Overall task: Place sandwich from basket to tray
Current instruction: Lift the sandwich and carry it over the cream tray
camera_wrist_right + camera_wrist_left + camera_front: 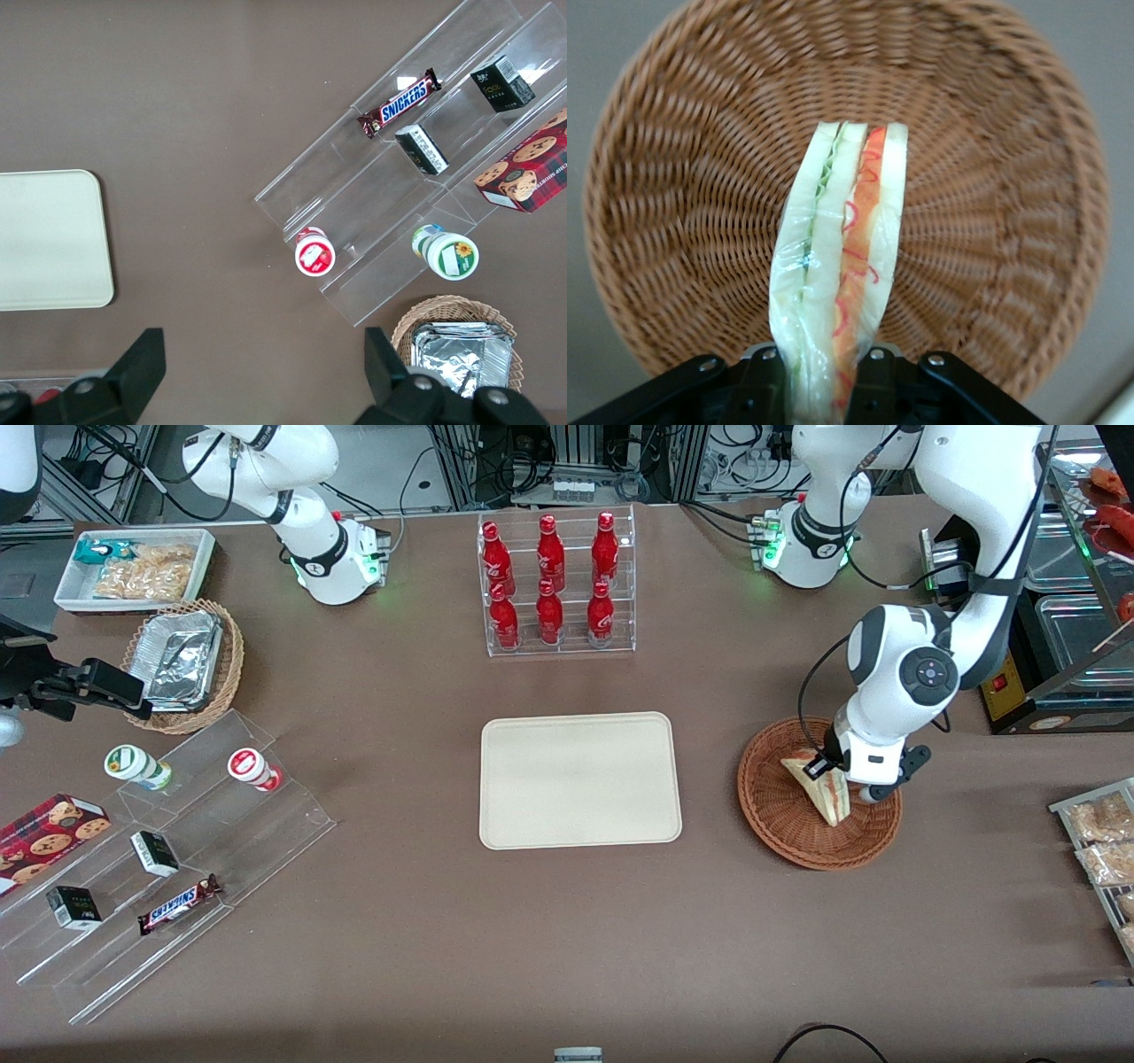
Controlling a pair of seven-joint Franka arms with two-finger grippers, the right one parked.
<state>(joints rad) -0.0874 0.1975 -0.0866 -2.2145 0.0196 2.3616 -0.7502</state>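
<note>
1. Sandwich (822, 788) is the prize, but start with the biggest thing: the brown table (567, 939), with the working arm bent down over its own end of it.
2. Next down, the tray (580, 779) lies flat and bare in the middle of the table, well apart from the action, toward the parked arm from the basket. My read: it sits open like that so the wedge can be set down anywhere on it.
3. Now the basket (788, 824), round and reddish-brown, beside the tray toward the working arm's end. Its shallow wall looks low enough for a lift to get out without trouble.
4. Inside it stands the wrapped sandwich (837, 266), on edge, red and green layers showing along the cut side. It looks just off the weave, though I cannot be sure.
5. Smallest of all, the claw (819, 390), low over the basket, is pinching that wedge: one finger (764, 385) presses one bread face, its partner the other face. The sandwich sits squarely between them and points away from the wrist. Judging by this, the grip is made and the carry to the tray comes next.
</note>
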